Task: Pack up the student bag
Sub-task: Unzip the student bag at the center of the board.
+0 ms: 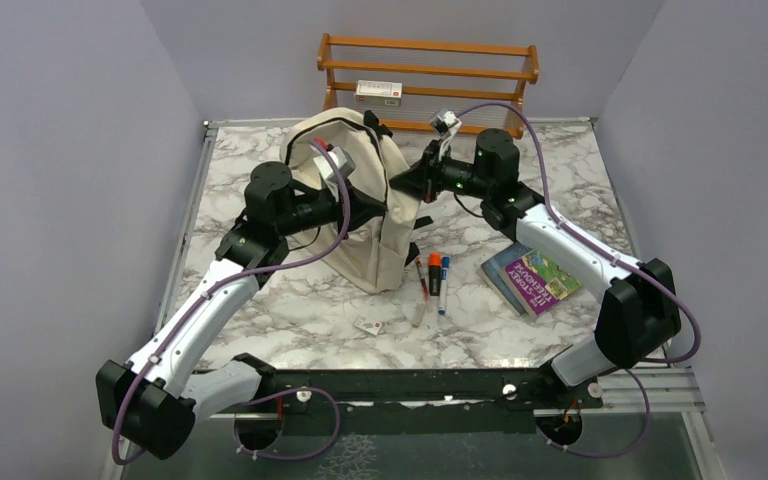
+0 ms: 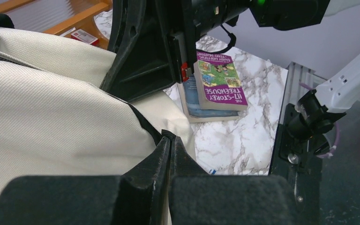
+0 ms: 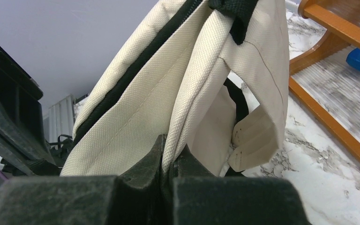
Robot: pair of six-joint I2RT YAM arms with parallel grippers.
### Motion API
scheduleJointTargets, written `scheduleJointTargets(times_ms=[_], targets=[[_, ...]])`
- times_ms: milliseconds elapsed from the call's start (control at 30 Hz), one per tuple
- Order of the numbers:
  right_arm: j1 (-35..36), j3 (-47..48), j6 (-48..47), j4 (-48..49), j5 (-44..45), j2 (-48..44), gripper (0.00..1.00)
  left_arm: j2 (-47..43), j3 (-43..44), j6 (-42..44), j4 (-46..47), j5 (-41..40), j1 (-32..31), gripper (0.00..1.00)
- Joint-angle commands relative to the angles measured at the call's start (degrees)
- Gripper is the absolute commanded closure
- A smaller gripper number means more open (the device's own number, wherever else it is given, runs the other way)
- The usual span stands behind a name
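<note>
1. The left pincer reached across the front of the student bag to its right-hand edging. Its wrist view showed the jaws drawn narrow, with the bag's cream cloth and black edging nipped between them.
2. The student bag stood upright at the middle of the worktop, towards the back and in front of the wooden rack. It appeared to be held up between the two arms. No view showed plainly whether its mouth was open.
3. The right pincer gripped from the bag's right side. Its jaws were closed tight on a fold of the cream fabric below the black top handle.
4. The markers lay loose on the worktop just right of the bag's base, and a small card lay nearer the arms.
5. The books lay stacked further right, well apart from the bag.
6. Judged from this, the step in hand was steadying and spreading the bag, and nothing visible had yet been packed.
7. The next move probably called for one pincer to keep its grip so the soft bag did not slump. The other would have to let go, free the opening, and fetch a marker or a book.
</note>
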Motion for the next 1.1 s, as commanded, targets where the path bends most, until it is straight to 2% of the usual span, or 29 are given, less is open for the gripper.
scheduleJointTargets(times_ms=[0, 133, 300, 400, 467, 633, 833, 1067], targets=[[0.2, -0.8, -4.3, -2.0, 0.1, -1.2, 0.99, -0.7, 4.3, -3.7, 0.6, -1.1, -0.2, 1.0], [0.2, -1.1, -6.4, -0.3, -0.7, -1.4, 0.98, 0.0, 6.2, -3.3, -1.3, -3.9, -0.2, 1.0], [0.2, -0.1, -7.9, 0.0, -1.1, -2.3, 0.76, 1.3, 6.3, -3.0, -2.4, -3.1, -0.2, 1.0], [0.2, -1.2, -8.8, -0.1, 2.3, -4.5, 0.62, 0.7, 5.6, -2.9, -2.0, -3.4, -0.2, 1.0], [0.2, -2.4, -9.8, -0.8, 5.0, -6.3, 0.57, 0.3, 5.1, -2.7, -2.0, -3.5, -0.2, 1.0], [0.2, -7.1, -11.6, -1.2, 10.0, -12.3, 0.5, -0.5, 4.4, -2.2, -2.7, -4.4, -0.2, 1.0], [0.5, -12.9, -12.6, 0.9, 6.8, -18.6, 0.45, -0.5, 4.1, -2.0, -3.2, -5.3, -0.2, 1.0], [7.2, -15.2, -17.4, 4.0, 10.9, -20.3, 0.38, -0.5, 3.8, -2.2, -3.3, -6.0, -0.2, 1.0]])
